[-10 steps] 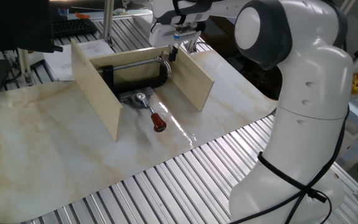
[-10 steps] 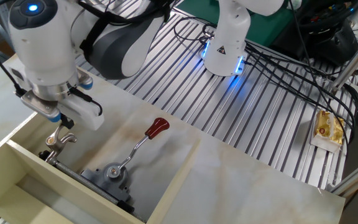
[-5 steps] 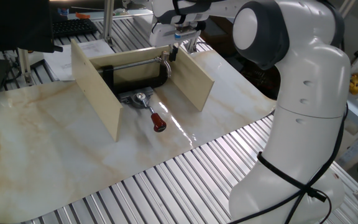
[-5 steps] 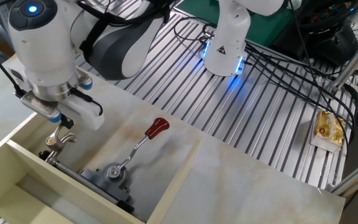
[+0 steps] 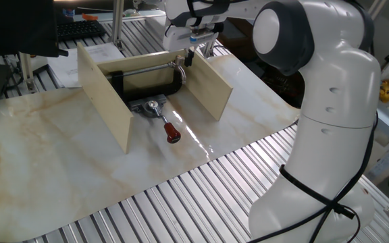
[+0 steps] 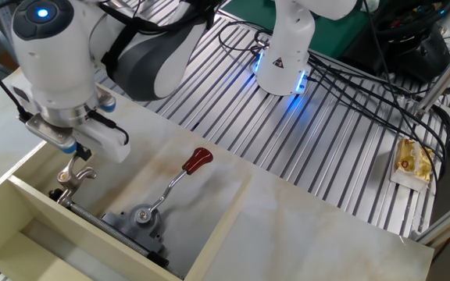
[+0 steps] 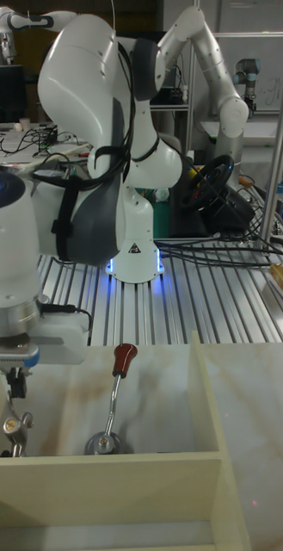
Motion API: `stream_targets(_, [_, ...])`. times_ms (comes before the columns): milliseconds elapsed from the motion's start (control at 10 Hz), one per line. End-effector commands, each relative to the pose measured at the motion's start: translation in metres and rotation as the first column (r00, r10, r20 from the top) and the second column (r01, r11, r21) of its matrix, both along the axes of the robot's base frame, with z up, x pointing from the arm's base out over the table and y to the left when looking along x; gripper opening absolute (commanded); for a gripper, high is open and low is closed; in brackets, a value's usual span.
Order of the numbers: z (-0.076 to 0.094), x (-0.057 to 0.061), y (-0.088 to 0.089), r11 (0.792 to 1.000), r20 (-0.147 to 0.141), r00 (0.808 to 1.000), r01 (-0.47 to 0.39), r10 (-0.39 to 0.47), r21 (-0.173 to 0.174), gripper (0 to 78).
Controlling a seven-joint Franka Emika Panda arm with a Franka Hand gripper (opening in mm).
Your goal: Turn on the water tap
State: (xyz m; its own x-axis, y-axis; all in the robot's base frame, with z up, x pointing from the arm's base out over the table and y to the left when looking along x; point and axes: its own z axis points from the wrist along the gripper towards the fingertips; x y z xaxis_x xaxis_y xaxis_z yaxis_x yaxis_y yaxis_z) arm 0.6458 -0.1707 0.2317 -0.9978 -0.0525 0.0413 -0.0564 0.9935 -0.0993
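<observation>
The water tap is a small metal base [image 5: 154, 106] with a thin lever that ends in a red knob [image 5: 173, 134]. It lies on the marble table between two upright wooden boards, held by a black C-clamp [image 5: 152, 85]. The other fixed view shows the knob [image 6: 198, 159] and base [image 6: 143, 215], and the tall fixed view shows the knob [image 7: 124, 358]. My gripper [image 5: 200, 51] hangs shut above the clamp's metal screw handle [image 6: 77, 177], off to the side of the lever and touching nothing. Its fingers point down with nothing between them.
Two wooden boards [image 5: 104, 96] [image 5: 212, 84] wall in the tap on both sides. My arm's large white body [image 5: 329, 115] stands at the table's right edge. My arm's base [image 6: 285, 58] with cables sits on the slatted surface behind.
</observation>
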Motion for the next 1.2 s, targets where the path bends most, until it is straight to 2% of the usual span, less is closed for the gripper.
stream_targets(100, [0.0002,-0.0001,-0.0090,1.000,0.001,1.000,-0.008,0.008,-0.003,0.0])
stream_targets(1200, [-0.0009,0.0000,-0.0101,0.999,0.008,0.999,-0.038,0.038,-0.008,0.0])
